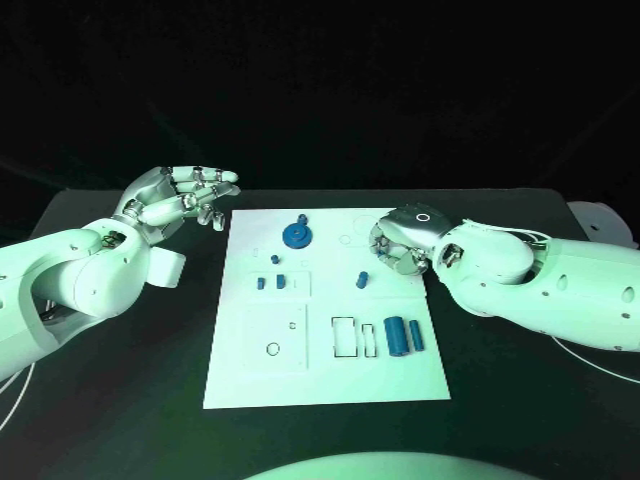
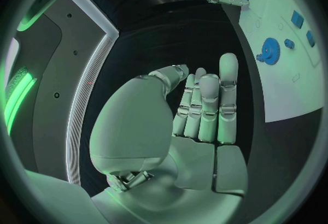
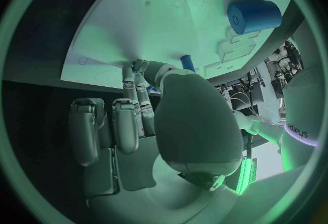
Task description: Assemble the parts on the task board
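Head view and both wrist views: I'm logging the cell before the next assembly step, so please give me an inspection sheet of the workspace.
Surface: black table, with the white task board lying flat in its middle.
Job's things: blue gear at the board's far end; small blue pieces mid-board; one small piece beside the right hand; a thick blue cylinder and a thinner one side by side nearer the robot.
Clutter: nothing seen.
Hands: left hand off the board's far left corner, fingers apart, holding nothing; right hand over the board's right edge, fingers curled down, grip cannot be told.
Cables: thin pale ones by the arms.
Surroundings: dark.
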Robot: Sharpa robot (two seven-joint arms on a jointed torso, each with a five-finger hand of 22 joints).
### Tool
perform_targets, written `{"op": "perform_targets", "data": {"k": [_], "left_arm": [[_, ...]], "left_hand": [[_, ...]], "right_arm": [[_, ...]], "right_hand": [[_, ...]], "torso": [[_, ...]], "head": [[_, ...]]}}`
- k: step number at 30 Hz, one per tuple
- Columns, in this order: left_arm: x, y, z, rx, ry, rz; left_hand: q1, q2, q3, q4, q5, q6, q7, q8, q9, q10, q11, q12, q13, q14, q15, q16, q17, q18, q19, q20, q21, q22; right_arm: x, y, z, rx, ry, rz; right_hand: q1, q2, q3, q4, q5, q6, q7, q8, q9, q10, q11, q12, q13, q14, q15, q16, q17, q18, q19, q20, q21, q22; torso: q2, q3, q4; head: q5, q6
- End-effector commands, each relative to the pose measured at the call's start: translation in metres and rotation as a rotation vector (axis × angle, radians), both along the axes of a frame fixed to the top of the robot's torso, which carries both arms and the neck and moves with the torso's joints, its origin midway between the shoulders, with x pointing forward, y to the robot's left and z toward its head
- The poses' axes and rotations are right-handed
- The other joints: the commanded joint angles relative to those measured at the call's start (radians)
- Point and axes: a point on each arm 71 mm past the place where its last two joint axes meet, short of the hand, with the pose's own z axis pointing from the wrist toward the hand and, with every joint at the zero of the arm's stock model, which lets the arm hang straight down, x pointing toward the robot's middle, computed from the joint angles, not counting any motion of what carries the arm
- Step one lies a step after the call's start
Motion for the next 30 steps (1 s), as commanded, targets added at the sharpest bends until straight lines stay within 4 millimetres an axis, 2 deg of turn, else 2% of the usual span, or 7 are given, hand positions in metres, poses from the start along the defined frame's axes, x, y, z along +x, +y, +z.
{"op": "perform_targets", "data": {"k": [1, 11, 20, 24, 30], "left_arm": [[-0.001, -0.003, 0.001, -0.018, -0.004, -0.027], [0.001, -0.002, 0.001, -0.015, -0.005, -0.018], [0.002, 0.0, 0.0, -0.014, -0.003, -0.007], [0.003, 0.001, 0.0, -0.013, -0.003, -0.002], [0.004, 0.0, 0.0, -0.014, -0.004, 0.0]], "left_hand": [[0.008, 0.001, -0.001, -0.006, 0.001, -0.002, 0.001, -0.002, -0.002, -0.007, 0.003, 0.004, 0.001, -0.006, 0.0, -0.007, -0.001, 0.015, 0.001, -0.005, -0.006, -0.001], [0.005, 0.0, -0.001, -0.007, 0.001, -0.006, 0.005, -0.004, -0.003, -0.013, 0.006, 0.004, 0.001, -0.008, 0.002, -0.007, -0.002, 0.014, 0.001, -0.003, -0.007, -0.002], [0.004, 0.0, -0.001, -0.008, 0.001, -0.009, 0.006, -0.005, -0.003, -0.016, 0.007, 0.004, 0.001, -0.009, 0.003, -0.007, -0.003, 0.014, 0.001, -0.002, -0.008, -0.002], [0.003, 0.0, 0.0, -0.008, 0.001, -0.01, 0.006, -0.006, -0.004, -0.017, 0.008, 0.004, 0.001, -0.01, 0.004, -0.007, -0.003, 0.014, 0.001, -0.002, -0.008, -0.002], [0.003, 0.0, 0.0, -0.008, 0.001, -0.011, 0.007, -0.006, -0.004, -0.019, 0.008, 0.004, 0.001, -0.01, 0.004, -0.007, -0.004, 0.014, 0.001, -0.002, -0.008, -0.003]], "right_arm": [[-0.001, 0.002, 0.006, 0.05, -0.047, 0.006], [-0.004, 0.0, 0.011, 0.079, -0.073, -0.004], [-0.012, -0.001, 0.019, 0.115, -0.073, -0.002], [-0.022, 0.006, 0.026, 0.155, -0.073, 0.025], [-0.039, 0.029, 0.034, 0.231, -0.072, 0.094]], "right_hand": [[-0.007, 0.007, -0.001, -0.008, 0.001, 0.004, 0.001, 0.004, 0.002, 0.017, -0.008, 0.006, 0.003, 0.072, -0.006, 0.001, 0.124, -0.02, 0.081, -0.006, 0.004, 0.232], [-0.014, 0.004, 0.001, -0.013, 0.005, 0.004, 0.001, 0.004, 0.003, 0.018, -0.008, 0.003, 0.003, 0.072, -0.006, 0.001, 0.124, -0.02, 0.081, -0.006, 0.006, 0.233], [-0.017, 0.002, 0.0, -0.015, 0.004, 0.005, 0.001, 0.004, 0.004, 0.019, -0.008, 0.003, 0.004, 0.072, -0.006, 0.001, 0.123, -0.021, 0.082, -0.006, 0.009, 0.235], [-0.02, 0.002, 0.0, -0.016, 0.004, 0.005, 0.001, 0.005, 0.005, 0.019, -0.008, 0.002, 0.004, 0.072, -0.006, 0.001, 0.124, -0.021, 0.083, -0.006, 0.011, 0.235], [-0.026, 0.001, 0.0, -0.016, 0.002, 0.005, 0.001, 0.005, 0.006, 0.02, -0.008, 0.001, 0.004, 0.072, -0.006, 0.0, 0.121, -0.022, 0.085, -0.006, 0.016, 0.238]], "torso": [[0.0, 0.0002, -0.0002], [0.0, -0.0008, -0.001], [0.0, -0.001, 0.0009], [0.001, -0.0005, -0.0019], [0.0, 0.0012, -0.0004]], "head": [[-0.001, 0.002], [-0.002, 0.005], [-0.002, 0.006], [0.004, 0.008], [0.017, 0.011]]}}
